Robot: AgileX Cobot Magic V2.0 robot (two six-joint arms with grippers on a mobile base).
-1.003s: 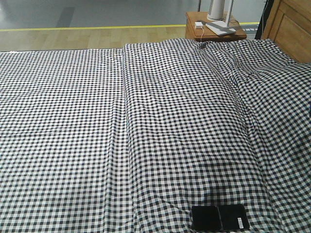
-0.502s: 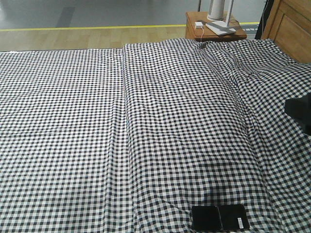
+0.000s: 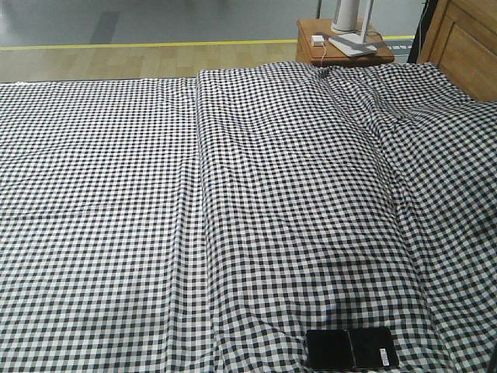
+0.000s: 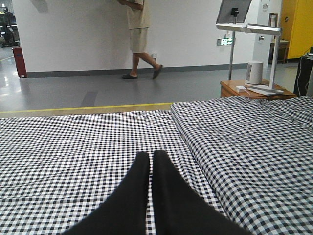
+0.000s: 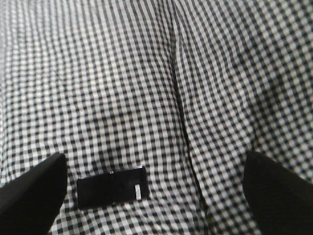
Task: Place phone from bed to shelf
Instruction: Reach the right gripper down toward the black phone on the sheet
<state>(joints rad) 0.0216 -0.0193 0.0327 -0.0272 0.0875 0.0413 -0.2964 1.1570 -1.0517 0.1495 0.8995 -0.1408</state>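
The phone [image 3: 352,348] lies flat and black on the checked bed [image 3: 233,194], near the front edge, its white sticker toward the right end. In the right wrist view the phone [image 5: 111,190] rests below my right gripper [image 5: 154,159], which is open wide; the phone is closer to the left finger [image 5: 32,191] than the right finger [image 5: 279,191], and untouched. My left gripper [image 4: 149,154] is shut, empty, and hovers low over the bed [image 4: 73,142]. The shelf is out of view.
A reddish-brown nightstand [image 3: 342,48] with a white lamp base stands beyond the bed's far right corner, next to the wooden headboard [image 3: 466,43]. A raised fold [image 3: 198,179] runs down the cloth. A person [image 4: 139,36] walks along the far wall.
A dark part of the right arm showed at the front view's right edge half a second ago and is now only a sliver lower down. The phone has not moved.
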